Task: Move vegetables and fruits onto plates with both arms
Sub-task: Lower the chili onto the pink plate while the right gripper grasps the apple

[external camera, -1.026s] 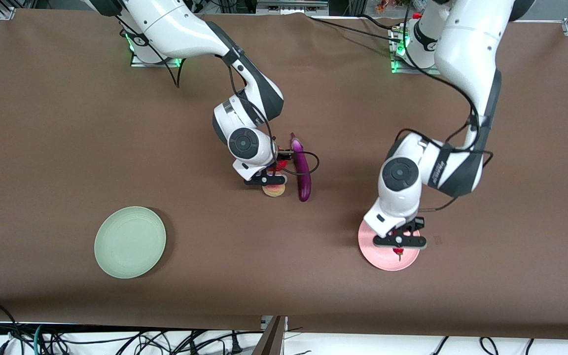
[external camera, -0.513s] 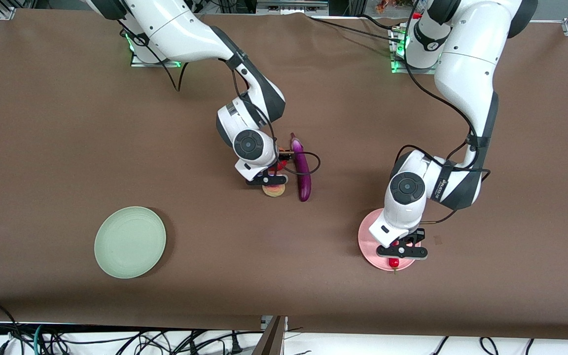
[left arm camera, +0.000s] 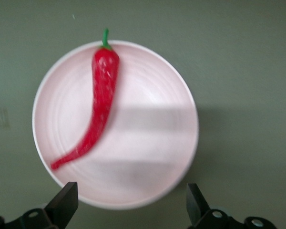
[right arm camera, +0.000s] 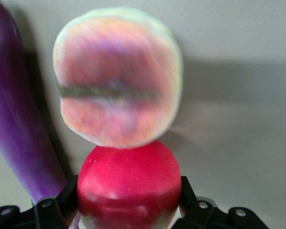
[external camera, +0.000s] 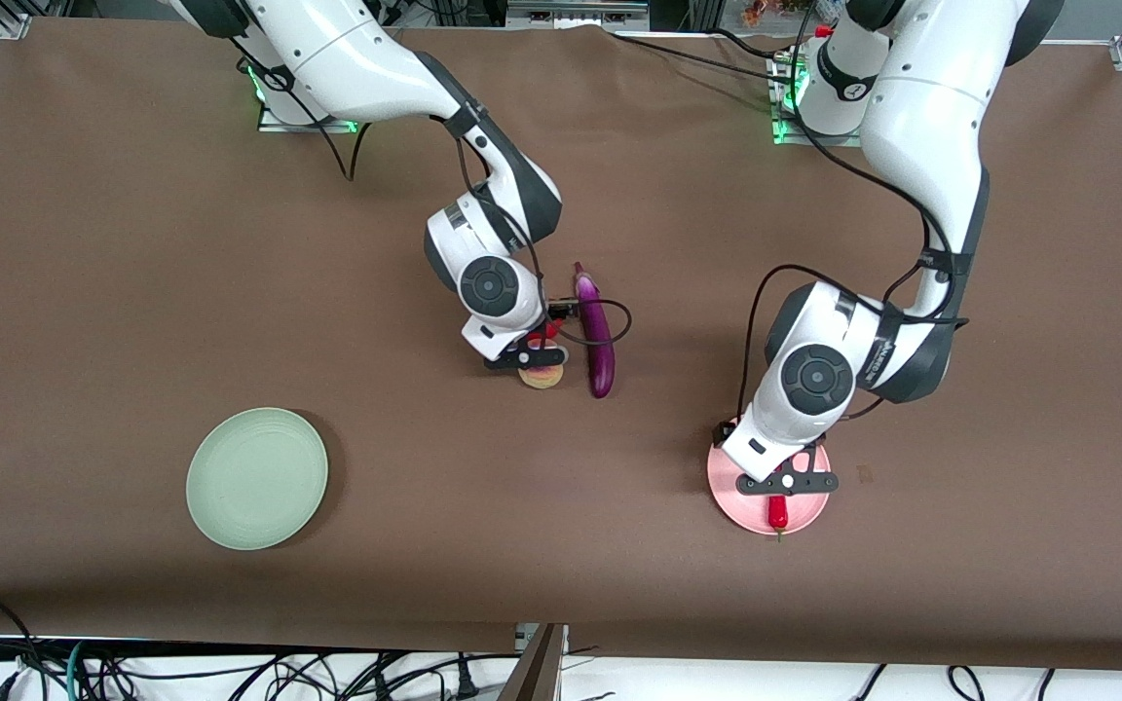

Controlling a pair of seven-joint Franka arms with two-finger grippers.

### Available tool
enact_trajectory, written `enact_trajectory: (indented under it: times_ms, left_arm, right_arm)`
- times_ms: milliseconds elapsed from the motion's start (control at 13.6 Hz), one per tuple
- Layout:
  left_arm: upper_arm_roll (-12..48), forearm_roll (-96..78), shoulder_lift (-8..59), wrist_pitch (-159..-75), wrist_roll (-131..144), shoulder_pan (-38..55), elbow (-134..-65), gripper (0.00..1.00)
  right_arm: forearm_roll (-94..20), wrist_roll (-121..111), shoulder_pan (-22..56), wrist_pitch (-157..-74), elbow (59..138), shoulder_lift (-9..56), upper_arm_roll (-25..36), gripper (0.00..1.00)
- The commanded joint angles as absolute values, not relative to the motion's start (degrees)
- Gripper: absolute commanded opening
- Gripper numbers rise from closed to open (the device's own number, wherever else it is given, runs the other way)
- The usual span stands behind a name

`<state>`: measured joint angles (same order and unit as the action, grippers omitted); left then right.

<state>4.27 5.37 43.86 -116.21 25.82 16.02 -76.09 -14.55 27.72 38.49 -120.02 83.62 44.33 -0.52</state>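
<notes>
Red pomegranate sat clamped in right end effector, touching peach, beside eggplant. No lift yet. Left end effector stood spread over pink plate; chili lay there. Green plate bare.

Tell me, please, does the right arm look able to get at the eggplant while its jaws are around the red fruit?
Probably not yet: the right gripper is shut on the red fruit. The eggplant lies right beside it, uncovered, so reach itself looks fine.
</notes>
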Motion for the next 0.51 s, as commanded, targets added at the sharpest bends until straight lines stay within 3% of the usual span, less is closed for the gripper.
enact_trajectory:
  times_ms: [0,220,440]
  left_arm:
    - [5.44,-3.04,39.3,-108.05,25.05,15.91,-76.82,1.0]
    - [8.51,-14.11,38.85,-100.21,25.66,16.43,-77.08,1.0]
    - [9.93,-16.08,39.72,-100.55,28.91,20.2,-78.4,1.0]
  right_arm:
    - [-14.06,21.91,37.18,-112.35,82.89,38.59,5.51,0.2]
    - [-14.24,9.8,36.39,-111.53,82.88,37.97,14.83,0.2]
    - [-14.24,-1.98,30.17,-115.91,82.88,39.02,17.75,0.2]
